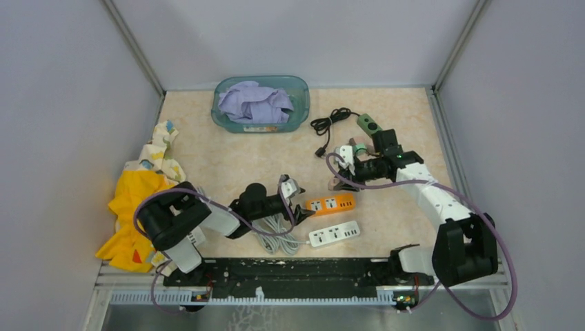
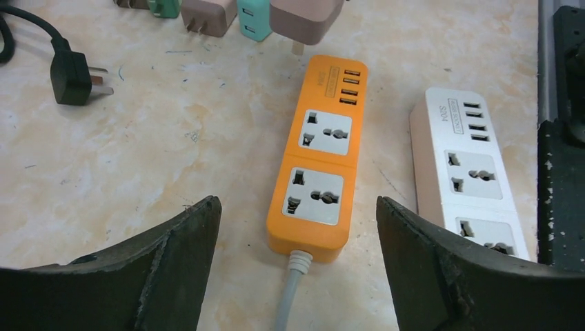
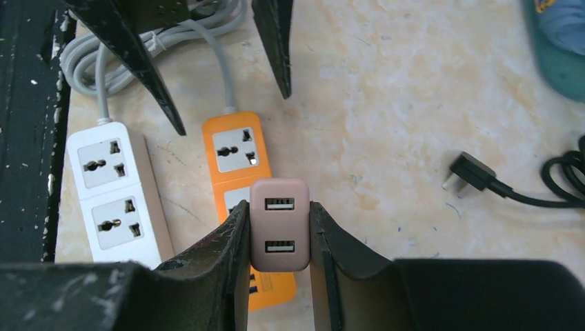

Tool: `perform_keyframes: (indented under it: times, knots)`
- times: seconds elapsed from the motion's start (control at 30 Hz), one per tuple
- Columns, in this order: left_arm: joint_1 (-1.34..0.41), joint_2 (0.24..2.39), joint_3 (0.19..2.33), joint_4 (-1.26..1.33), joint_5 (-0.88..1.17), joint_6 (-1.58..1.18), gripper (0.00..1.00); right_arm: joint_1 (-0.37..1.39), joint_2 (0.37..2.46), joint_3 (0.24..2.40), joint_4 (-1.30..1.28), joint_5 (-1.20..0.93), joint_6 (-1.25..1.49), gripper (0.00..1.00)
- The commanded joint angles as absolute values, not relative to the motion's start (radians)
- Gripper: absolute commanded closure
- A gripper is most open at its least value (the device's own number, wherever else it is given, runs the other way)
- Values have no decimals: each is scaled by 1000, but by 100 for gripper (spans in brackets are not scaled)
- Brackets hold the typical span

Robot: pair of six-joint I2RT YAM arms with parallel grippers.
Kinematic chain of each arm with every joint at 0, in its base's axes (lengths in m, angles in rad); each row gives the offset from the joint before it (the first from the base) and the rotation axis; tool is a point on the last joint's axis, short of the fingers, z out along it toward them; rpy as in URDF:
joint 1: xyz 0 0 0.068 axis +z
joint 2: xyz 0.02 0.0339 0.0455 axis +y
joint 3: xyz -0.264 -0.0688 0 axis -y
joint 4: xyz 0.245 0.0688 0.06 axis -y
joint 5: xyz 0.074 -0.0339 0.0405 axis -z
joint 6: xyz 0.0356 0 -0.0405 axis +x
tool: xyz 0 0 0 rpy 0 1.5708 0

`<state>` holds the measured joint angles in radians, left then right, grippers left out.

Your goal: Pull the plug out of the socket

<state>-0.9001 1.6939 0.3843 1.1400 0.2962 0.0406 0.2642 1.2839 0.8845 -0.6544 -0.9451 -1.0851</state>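
While the left gripper (image 2: 296, 201) stands wide open astride the cord end of the orange strip (image 2: 317, 179), touching nothing, we count three power strips, with the white strip (image 2: 469, 172) just beside the orange one on its near side. Over the orange strip's far end the right gripper (image 3: 279, 205) is clamped on one pink plug (image 3: 279, 234), its prongs clear of the socket. We judge a slack grip could drop it onto the unheld strip. Beyond lie one black plug (image 2: 69, 72) and at least three loose adapters (image 2: 207, 17).
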Motion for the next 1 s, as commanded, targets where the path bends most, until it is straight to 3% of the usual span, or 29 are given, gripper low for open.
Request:
perform_keyframes:
  times: [0.0,0.3,0.97]
  knots:
    - [-893,1598,358,1073,293,4,12,202,1216,919,-596,-1002,-1017,100]
    - [-889,1385,391,753,216,-56,12,102,1163,879,-456,-979,-872,100]
    - [-884,1124,360,565,133,-122,12,-64,1127,835,-293,-933,-681,100]
